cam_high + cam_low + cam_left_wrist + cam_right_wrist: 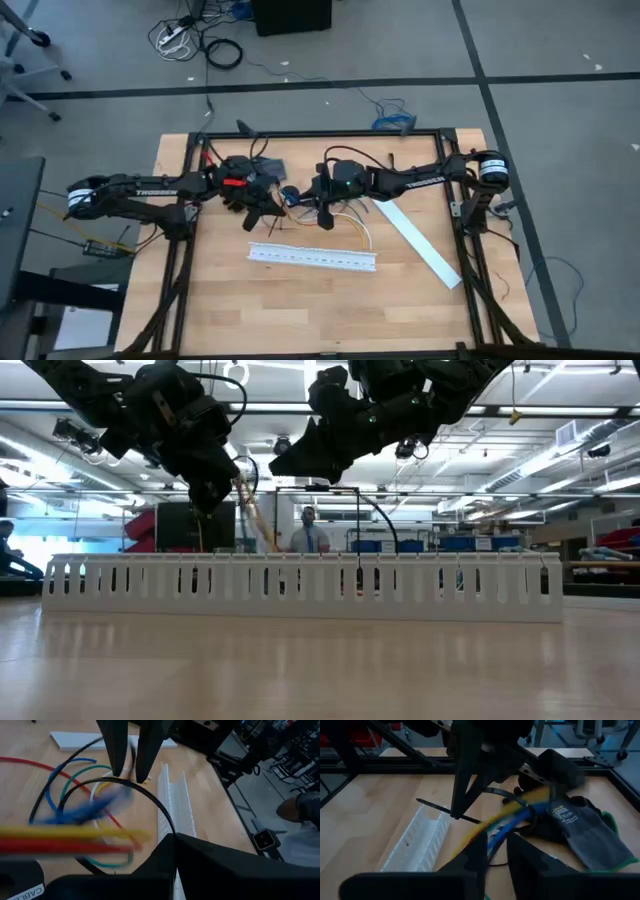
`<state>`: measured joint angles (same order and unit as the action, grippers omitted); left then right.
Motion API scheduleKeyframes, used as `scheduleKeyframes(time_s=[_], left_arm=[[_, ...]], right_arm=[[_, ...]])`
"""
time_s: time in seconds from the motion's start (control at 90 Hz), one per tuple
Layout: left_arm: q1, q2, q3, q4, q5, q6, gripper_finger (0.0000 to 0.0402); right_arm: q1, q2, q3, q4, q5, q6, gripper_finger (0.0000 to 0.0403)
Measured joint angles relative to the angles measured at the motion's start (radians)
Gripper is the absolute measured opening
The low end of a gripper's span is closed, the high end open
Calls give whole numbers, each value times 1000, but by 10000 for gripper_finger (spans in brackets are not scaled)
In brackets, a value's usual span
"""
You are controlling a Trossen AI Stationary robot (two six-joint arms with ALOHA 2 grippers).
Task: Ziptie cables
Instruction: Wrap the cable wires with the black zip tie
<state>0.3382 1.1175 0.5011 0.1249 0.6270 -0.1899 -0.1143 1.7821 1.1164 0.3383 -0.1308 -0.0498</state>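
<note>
- Mid-worktop [300, 300], above the white slotted channel [312, 257]: right pincer clamps the cables [75, 840]; left pincer [322, 205] pinches the looped ziptie [150, 802].
- Grey glove [585, 832] lies behind; front boards bare.

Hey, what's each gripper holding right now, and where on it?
Left gripper pinches the ziptie near one end; right gripper appears closed on the cables partway along the bunch.
</note>
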Motion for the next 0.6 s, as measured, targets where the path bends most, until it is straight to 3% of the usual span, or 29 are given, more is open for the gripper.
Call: scheduleKeyframes(time_s=[0.344,0.6], left_arm=[[2,0,0,-169,-76,40,0],[2,1,0,-247,-129,58,0]], right_arm=[[0,0,0,-1,-20,-5,200],[9,0,0,8,-19,-6,240]])
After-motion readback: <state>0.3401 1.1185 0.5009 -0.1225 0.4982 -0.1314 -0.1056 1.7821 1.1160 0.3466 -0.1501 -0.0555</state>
